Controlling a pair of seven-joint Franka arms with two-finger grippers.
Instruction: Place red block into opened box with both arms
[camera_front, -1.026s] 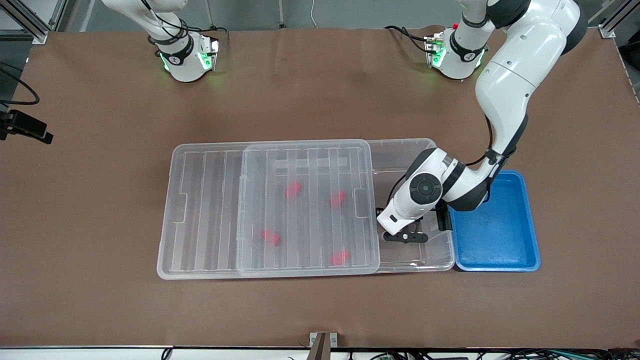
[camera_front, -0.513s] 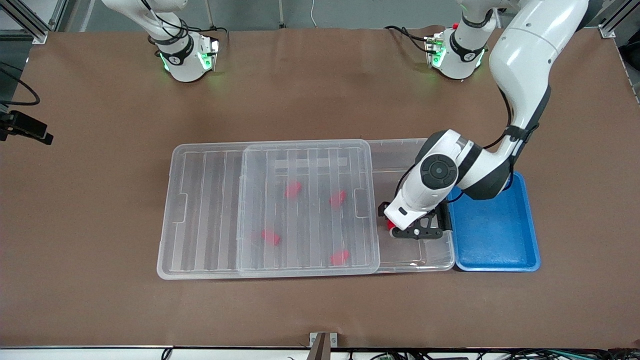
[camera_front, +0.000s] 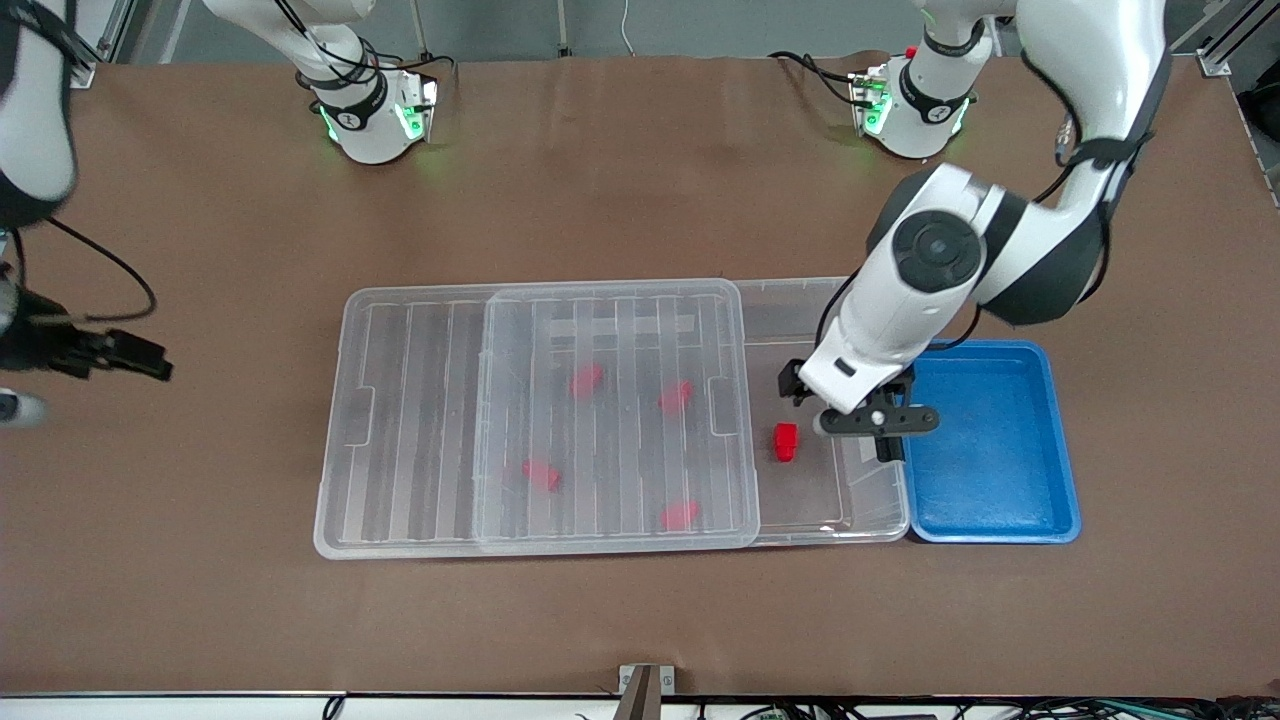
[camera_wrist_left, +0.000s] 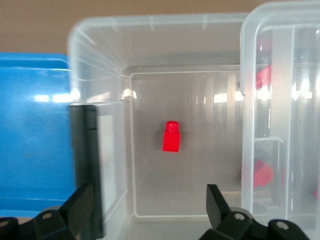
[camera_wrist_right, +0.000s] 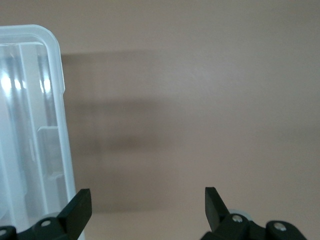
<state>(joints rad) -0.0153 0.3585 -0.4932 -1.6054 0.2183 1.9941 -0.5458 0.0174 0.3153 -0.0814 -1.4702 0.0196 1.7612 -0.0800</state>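
Altogether five red blocks (boxed)

Right gripper, jaws apart, over brown table beside clear lid.

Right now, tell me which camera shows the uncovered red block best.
The left wrist view: the red block sits centred and unobstructed on the box floor, stub visible. The front view shows it small, beside the slid lid. The right wrist view misses it.

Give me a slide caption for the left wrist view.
Open left claw above the uncovered end of the box, red block lying on its floor.
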